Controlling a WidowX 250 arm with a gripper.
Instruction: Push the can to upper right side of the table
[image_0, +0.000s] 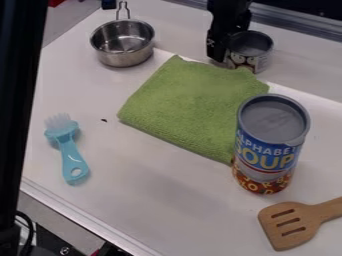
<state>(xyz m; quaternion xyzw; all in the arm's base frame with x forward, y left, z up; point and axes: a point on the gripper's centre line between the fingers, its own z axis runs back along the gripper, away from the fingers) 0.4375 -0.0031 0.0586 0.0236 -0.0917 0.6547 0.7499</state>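
Small can (255, 59) upright at green cloth's (194, 102) far edge, toward its upper right corner; gripper (218, 49) down against or right beside the can's left side, can't tell how wide it is or if it grips. Steel pot (122, 45) upper left of cloth, blue brush (67, 150) left, alphabet soup can (267, 145) upright at lower right, slotted wooden spatula (292, 222) farther lower right, all on desk (147, 200).

A white counter (147, 205) carries a green cloth (190, 107) laid flat near its middle. Beyond the cloth's far edge a small can (262, 61) stands upright; a steel pot (121, 56) sits at the upper left. A blue brush (71, 152) lies at the left, a tall soup can (267, 155) stands at the right, and a slotted wooden spatula (308, 217) lies at the lower right.
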